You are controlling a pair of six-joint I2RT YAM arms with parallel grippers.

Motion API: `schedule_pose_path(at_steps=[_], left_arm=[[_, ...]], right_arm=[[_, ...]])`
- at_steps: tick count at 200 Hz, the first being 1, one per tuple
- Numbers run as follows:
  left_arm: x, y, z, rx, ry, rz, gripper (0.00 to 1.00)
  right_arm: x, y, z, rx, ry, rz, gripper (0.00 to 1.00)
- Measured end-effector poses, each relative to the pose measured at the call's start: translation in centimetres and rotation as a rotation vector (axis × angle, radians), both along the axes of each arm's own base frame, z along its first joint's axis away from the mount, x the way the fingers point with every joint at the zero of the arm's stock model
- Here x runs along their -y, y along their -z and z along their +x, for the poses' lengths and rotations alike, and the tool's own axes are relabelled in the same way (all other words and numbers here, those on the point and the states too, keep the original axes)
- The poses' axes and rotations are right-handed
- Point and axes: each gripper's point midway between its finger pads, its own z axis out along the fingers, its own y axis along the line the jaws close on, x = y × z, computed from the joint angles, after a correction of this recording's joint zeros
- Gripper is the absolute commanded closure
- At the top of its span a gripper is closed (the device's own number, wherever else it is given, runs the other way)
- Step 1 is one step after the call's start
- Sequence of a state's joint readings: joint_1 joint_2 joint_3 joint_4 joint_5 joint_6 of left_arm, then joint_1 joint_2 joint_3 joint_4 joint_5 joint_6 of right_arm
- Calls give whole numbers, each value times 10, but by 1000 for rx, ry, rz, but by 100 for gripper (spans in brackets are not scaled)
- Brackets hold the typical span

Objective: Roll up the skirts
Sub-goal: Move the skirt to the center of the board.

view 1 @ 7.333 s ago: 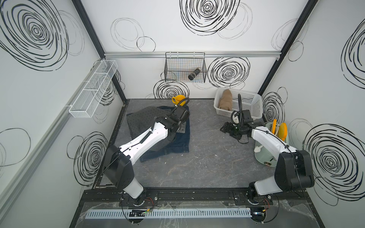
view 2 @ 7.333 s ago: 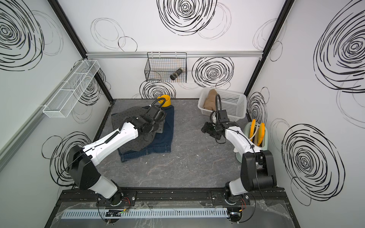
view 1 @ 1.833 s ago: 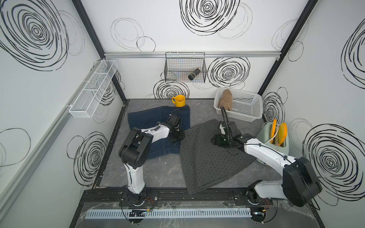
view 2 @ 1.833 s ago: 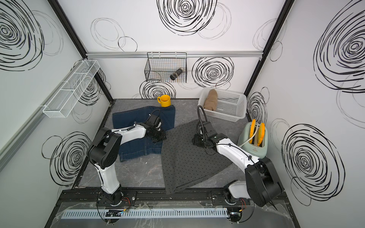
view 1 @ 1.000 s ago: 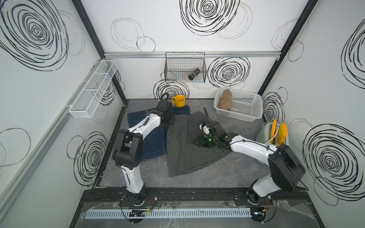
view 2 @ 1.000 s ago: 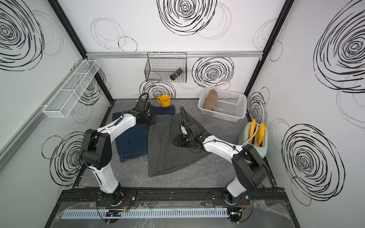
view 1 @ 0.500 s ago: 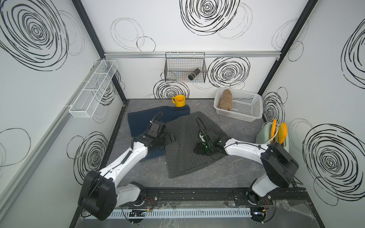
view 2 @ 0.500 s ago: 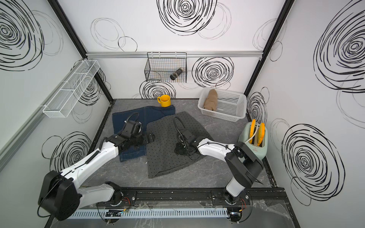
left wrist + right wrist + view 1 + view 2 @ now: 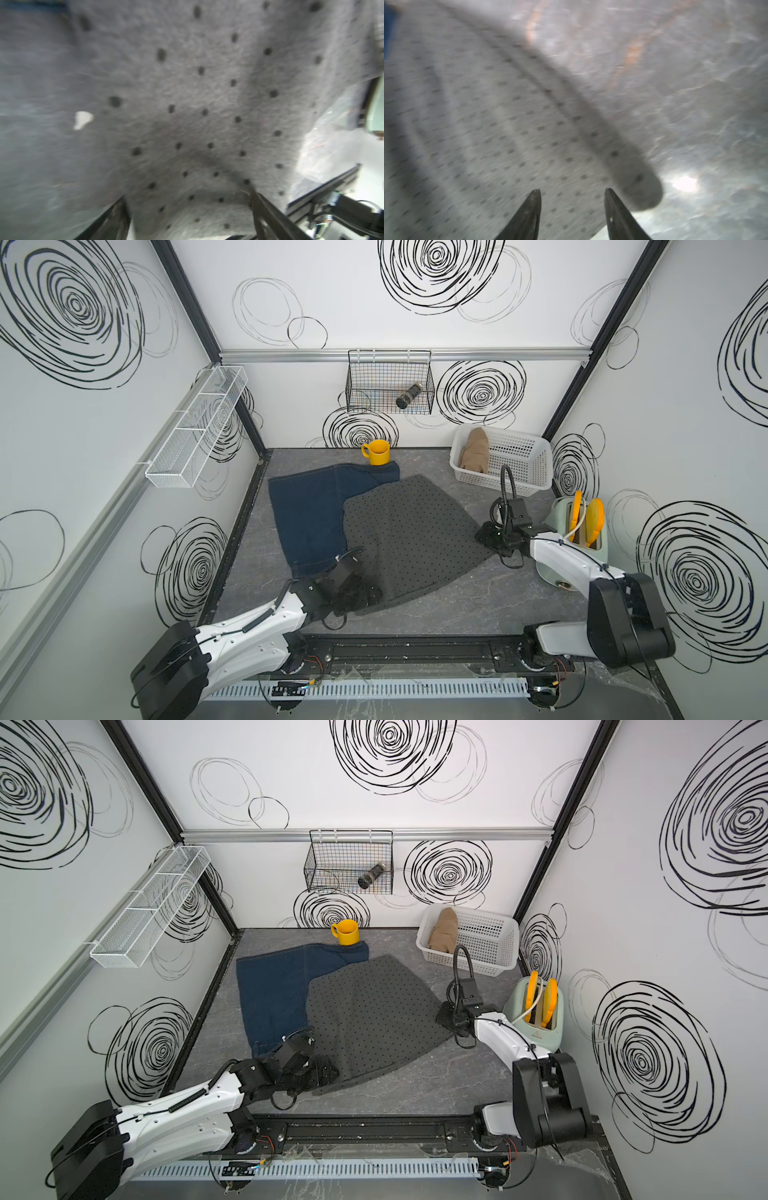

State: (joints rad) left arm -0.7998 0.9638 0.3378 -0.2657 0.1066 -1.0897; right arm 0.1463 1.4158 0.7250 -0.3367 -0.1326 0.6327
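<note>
in both top views: grey dotted skirt [image 9: 407, 539] flat on the counter [image 9: 478, 605], lapping over a denim skirt [image 9: 307, 522]; tan skirt [image 9: 473, 450] bundled in a white basket [image 9: 532, 472] at the back. left jaws spread wide over one end of the dotted hem, right jaws parted at the other end, neither visibly pinching cloth. possible trouble: uneven grips giving a skewed, loose roll; denim dragged along at the overlap; yellow mug [image 9: 376, 452] nudged. only in wrist views: creases running toward a left fingertip [image 9: 268, 218], hem corner just beside the right tips. only from above: mug and basket.
</note>
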Motion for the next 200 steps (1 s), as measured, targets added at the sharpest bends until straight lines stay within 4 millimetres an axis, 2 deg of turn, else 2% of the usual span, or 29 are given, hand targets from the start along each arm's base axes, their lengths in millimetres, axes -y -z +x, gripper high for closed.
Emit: schedule_pose_path(at_steps=[8, 15, 20, 25, 33, 40, 51, 73, 75, 94, 118, 152, 165, 178, 200], left_arm=[[1, 1, 2, 7, -15, -21, 31], [1, 3, 2, 9, -29, -30, 48], [0, 5, 2, 11, -34, -27, 56], [-2, 7, 3, 10, -45, -21, 60], [-6, 10, 3, 9, -58, -10, 61], [-9, 11, 4, 10, -75, -5, 64], [-12, 13, 5, 11, -90, -4, 76], [-19, 17, 8, 20, -116, -6, 95], [-20, 18, 8, 17, -125, -6, 100], [-22, 19, 10, 27, -118, 2, 100], [-24, 19, 12, 34, -101, 29, 100], [-37, 19, 10, 40, -112, 108, 100], [-41, 18, 6, 36, -119, 118, 100], [-42, 16, 2, 39, -118, 119, 100], [-45, 10, -3, 38, -122, 158, 100]], right_arm=[[7, 13, 0, -49, 16, 6, 57], [12, 23, -1, -84, 29, 20, 58], [14, 20, 4, -78, 37, 36, 59], [15, 19, 8, -64, 37, 44, 60], [16, 19, 9, -63, 36, 59, 59], [17, 22, 7, -72, 34, 65, 55], [17, 20, 7, -64, 25, 61, 46], [21, 20, -1, -58, 23, 40, 46], [21, 20, -2, -60, 23, 39, 47], [26, 21, -7, -71, 33, 25, 54], [31, 23, -8, -80, 45, 29, 58], [45, 19, -13, -59, 95, 39, 57], [45, 9, -19, -26, 96, 20, 55], [35, -13, -18, 50, 56, -3, 52], [-7, -58, -15, 208, -81, 1, 49]])
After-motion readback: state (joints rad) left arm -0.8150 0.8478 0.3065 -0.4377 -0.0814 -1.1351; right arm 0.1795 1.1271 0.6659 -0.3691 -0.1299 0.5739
